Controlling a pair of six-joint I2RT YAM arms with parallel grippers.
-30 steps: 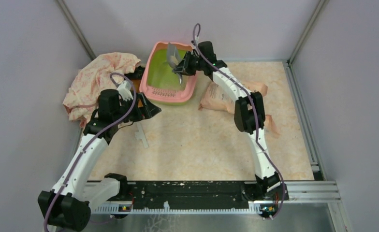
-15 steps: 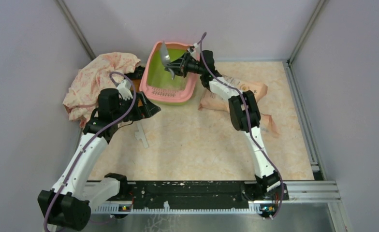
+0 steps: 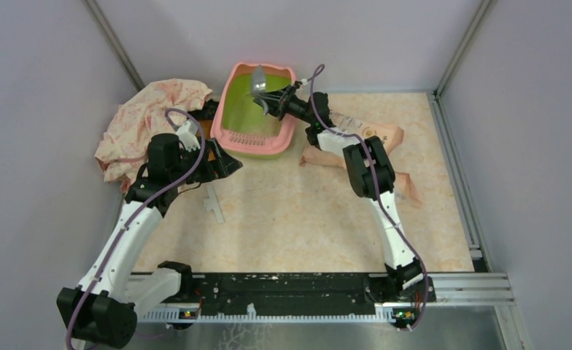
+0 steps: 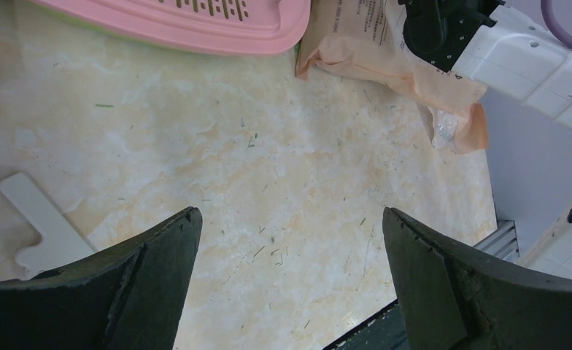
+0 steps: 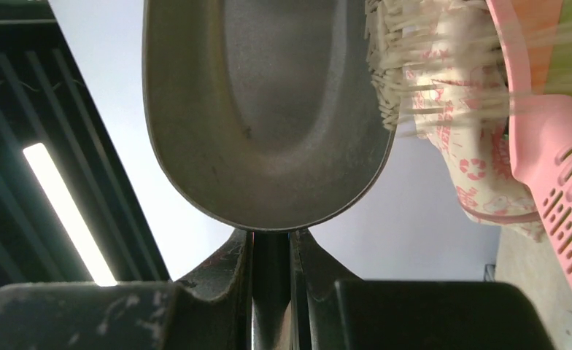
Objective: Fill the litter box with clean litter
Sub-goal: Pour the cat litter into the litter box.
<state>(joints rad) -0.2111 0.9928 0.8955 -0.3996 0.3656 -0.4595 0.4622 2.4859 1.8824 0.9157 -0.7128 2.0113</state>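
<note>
The right gripper (image 5: 272, 248) is clamping the metal scoop (image 5: 268, 109) above the litter box (image 3: 257, 148), tipping what looks like clean litter (image 5: 396, 65) off one edge; tilting further sideways risks granules spilling past the pink rim. The left gripper (image 4: 290, 277) is hanging open.

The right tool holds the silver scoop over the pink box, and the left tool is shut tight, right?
No. The left tool is wide open and empty, as the left wrist view shows. The right tool does hold the silver scoop over the pink box.
</note>
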